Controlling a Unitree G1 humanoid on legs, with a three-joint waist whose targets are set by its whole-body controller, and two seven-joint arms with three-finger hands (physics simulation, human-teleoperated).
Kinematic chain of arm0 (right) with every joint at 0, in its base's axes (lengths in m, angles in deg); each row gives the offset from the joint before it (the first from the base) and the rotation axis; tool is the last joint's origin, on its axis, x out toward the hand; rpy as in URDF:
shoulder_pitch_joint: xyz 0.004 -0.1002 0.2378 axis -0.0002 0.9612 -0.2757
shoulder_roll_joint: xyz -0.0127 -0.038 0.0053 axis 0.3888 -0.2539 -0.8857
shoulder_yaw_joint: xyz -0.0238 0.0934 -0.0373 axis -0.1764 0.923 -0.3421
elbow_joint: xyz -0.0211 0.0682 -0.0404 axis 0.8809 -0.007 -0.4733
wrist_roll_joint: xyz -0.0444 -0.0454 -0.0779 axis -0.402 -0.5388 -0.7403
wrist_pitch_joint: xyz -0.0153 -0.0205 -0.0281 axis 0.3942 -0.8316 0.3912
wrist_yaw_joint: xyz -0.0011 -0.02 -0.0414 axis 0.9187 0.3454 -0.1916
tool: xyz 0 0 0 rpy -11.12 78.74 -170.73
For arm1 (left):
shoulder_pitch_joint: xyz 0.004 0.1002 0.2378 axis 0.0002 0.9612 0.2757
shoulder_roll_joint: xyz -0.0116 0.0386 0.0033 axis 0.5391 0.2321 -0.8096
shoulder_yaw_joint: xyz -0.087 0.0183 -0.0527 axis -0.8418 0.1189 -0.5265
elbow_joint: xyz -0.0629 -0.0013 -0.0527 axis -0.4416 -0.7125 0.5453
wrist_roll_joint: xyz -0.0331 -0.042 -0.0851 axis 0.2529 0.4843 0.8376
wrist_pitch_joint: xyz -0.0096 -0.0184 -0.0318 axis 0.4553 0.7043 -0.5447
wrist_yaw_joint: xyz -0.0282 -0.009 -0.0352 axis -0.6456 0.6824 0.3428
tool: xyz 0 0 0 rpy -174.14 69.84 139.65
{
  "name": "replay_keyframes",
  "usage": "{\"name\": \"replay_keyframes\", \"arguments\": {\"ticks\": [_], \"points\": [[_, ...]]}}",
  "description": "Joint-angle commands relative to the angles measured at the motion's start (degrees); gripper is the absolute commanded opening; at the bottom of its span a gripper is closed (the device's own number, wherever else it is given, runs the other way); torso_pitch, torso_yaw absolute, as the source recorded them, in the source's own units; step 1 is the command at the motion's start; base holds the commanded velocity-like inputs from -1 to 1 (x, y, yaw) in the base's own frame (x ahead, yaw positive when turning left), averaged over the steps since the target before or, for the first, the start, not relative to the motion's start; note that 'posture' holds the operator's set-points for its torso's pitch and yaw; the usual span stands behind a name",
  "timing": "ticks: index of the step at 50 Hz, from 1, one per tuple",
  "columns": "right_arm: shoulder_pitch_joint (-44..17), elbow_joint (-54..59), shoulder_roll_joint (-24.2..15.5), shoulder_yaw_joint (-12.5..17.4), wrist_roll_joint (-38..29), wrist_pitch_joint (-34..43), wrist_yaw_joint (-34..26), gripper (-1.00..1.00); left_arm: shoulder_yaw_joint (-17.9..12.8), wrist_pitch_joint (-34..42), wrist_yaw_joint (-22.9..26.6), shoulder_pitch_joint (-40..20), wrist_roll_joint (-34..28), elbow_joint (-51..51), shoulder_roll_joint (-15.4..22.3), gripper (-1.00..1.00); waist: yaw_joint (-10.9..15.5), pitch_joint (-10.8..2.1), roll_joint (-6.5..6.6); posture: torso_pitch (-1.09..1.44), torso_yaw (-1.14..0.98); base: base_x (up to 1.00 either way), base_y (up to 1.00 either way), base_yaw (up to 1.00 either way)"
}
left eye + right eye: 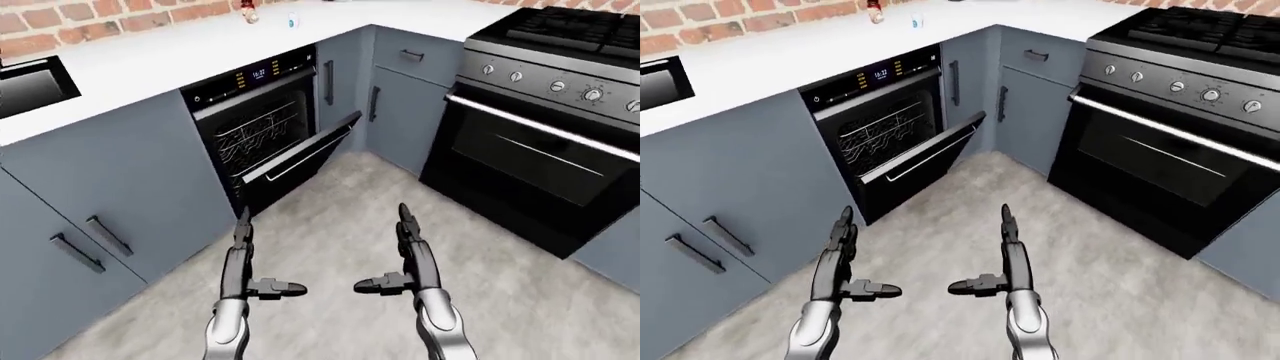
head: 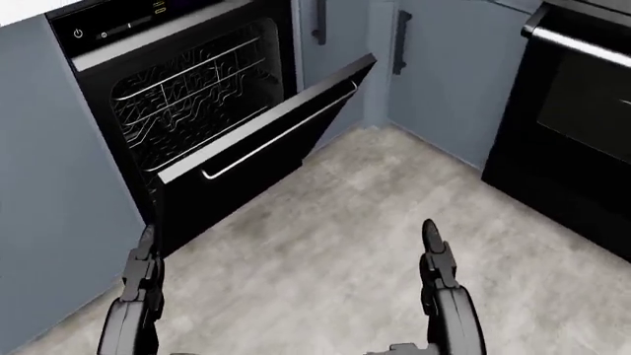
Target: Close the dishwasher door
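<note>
Dishwasher door: half-open, tilted.
Left hand, right hand: fingers spread, empty, apart from door.
All views: stove, countertop.

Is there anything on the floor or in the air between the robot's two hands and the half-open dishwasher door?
Nothing visible. Bare floor lies between the left hand, the right hand and the dishwasher door. The door hangs partly open, handle facing out; both hands are open and empty, apart from it.
</note>
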Motion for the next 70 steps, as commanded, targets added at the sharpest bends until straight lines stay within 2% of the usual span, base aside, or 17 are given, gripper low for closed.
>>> {"name": "replay_keyframes", "arguments": {"ticks": [1,9,14,15,17,24,28,37,41,43,55,57,58,59,60,65,70], "points": [[-0.84,-2.48,-0.44,0.41,0.02,-1.79,0.13,1.0,0.3,-1.54,-0.11,-0.77,0.11,2.6,-0.25,1.0,-0.41,-0.83,0.18,0.0,0.0,0.0,0.0,-0.47],[-0.89,-1.83,-0.43,0.58,0.05,-2.26,0.49,1.0,0.45,-1.7,-0.15,-0.64,-0.07,2.52,-0.32,1.0,-0.24,-1.5,-3.76,0.0,0.0,0.0,0.0,-0.44],[-0.76,-2.38,-0.43,0.53,-0.01,-1.96,0.57,1.0,0.45,-1.73,-0.12,-0.59,-0.05,2.53,-0.32,1.0,-1.13,-2.58,-9.95,0.0,0.0,0.0,0.0,-0.44],[-0.78,-2.43,-0.44,0.53,-0.04,-1.86,0.6,1.0,0.46,-1.78,-0.12,-0.64,-0.05,2.38,-0.33,1.0,-1.57,-2.24,-7.46,0.0,0.0,0.0,0.0,-0.45],[-0.83,-2.41,-0.44,0.5,-0.04,-1.83,0.57,1.0,0.55,-1.6,-0.1,-0.49,-0.09,2.75,-0.38,1.0,-1.88,-2.5,-7.68,0.0,0.0,-0.01,0.0,-0.46],[-0.77,-3.31,-0.47,0.53,-0.12,-1.32,0.58,1.0,0.66,-1.55,-0.04,-0.41,-0.13,2.84,-0.42,1.0,-1.18,-1.02,-3.88,0.0,0.0,-0.01,0.0,-0.46],[-0.93,-2.7,-0.47,0.59,-0.03,-1.71,0.57,1.0,0.52,-1.75,-0.06,-0.66,-0.08,2.37,-0.34,1.0,-0.81,-1.48,0.87,0.0,0.0,-0.01,0.0,-0.48],[-0.64,-2.91,-0.35,0.39,-0.04,-1.75,0.61,1.0,0.64,-1.69,-0.05,-0.33,-0.18,2.78,-0.41,1.0,-0.51,-1.4,-2.59,0.0,0.0,0.0,0.0,-0.53],[-0.56,-3.14,-0.33,0.24,-0.16,-1.53,0.58,1.0,0.7,-1.36,0.01,0.0,-0.14,3.56,-0.46,1.0,-0.41,-1.66,-5.81,0.0,0.0,-0.01,0.0,-0.54],[-0.47,-3.22,-0.34,0.22,-0.15,-1.57,0.55,1.0,0.72,-1.47,-0.04,-0.04,-0.19,3.4,-0.48,1.0,-0.79,-2.59,-9.14,0.0,0.0,-0.01,0.0,-0.54],[-0.86,-2.43,-0.32,0.2,-0.18,-1.75,0.46,1.0,0.83,-1.71,-0.03,-0.01,-0.24,3.13,-0.51,1.0,-1.16,-0.58,-2.18,0.0,0.0,-0.01,0.0,-0.54],[-0.68,-2.9,-0.38,0.27,-0.14,-1.52,0.41,1.0,0.82,-1.62,-0.05,-0.07,-0.24,3.17,-0.51,1.0,-0.95,-1.24,0.88,0.0,0.0,0.0,0.0,-0.54],[-0.66,-3.02,-0.38,0.28,-0.15,-1.44,0.42,1.0,0.83,-1.61,-0.04,-0.04,-0.24,3.24,-0.52,1.0,-1.02,-2.05,1.02,0.0,0.0,-0.01,0.0,-0.53],[-0.66,-2.96,-0.37,0.27,-0.17,-1.49,0.45,1.0,0.85,-1.61,-0.03,0.02,-0.25,3.3,-0.53,1.0,-0.25,-1.04,-0.29,0.0,0.0,-0.01,0.0,-0.53],[-0.65,-2.87,-0.35,0.24,-0.19,-1.58,0.47,1.0,0.87,-1.63,-0.02,0.08,-0.26,3.34,-0.53,1.0,-0.67,-0.55,0.06,0.0,0.0,-0.01,0.0,-0.54],[-0.46,-3.02,-0.37,0.31,-0.15,-1.66,0.5,1.0,0.87,-1.74,-0.06,0.06,-0.29,3.19,-0.55,1.0,-0.62,-1.61,-1.98,0.0,0.0,-0.01,0.0,-0.53],[-0.28,-3.5,-0.32,0.29,-0.09,-1.43,0.52,1.0,0.87,-1.85,-0.06,0.08,-0.27,3.1,-0.54,1.0,-0.4,-1.57,-5.91,0.0,0.0,0.0,0.0,-0.53]]}}
